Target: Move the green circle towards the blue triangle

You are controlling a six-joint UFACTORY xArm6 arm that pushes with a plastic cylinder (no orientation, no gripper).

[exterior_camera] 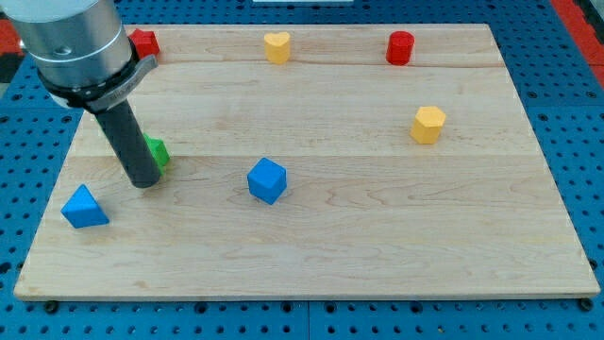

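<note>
The green block (157,152) lies near the view's left edge of the wooden board (377,246); the rod hides most of it, so I cannot confirm its round shape. My tip (143,182) rests on the board right at the block's lower left side, touching or nearly touching it. The blue triangle (85,207) lies below and to the left of my tip, near the board's lower left corner, a short gap away.
A blue cube (267,180) sits at the board's middle. A yellow hexagon (427,125) lies at the right. Along the top edge are a red block (143,42) partly behind the arm, a yellow heart (276,46) and a red cylinder (400,47).
</note>
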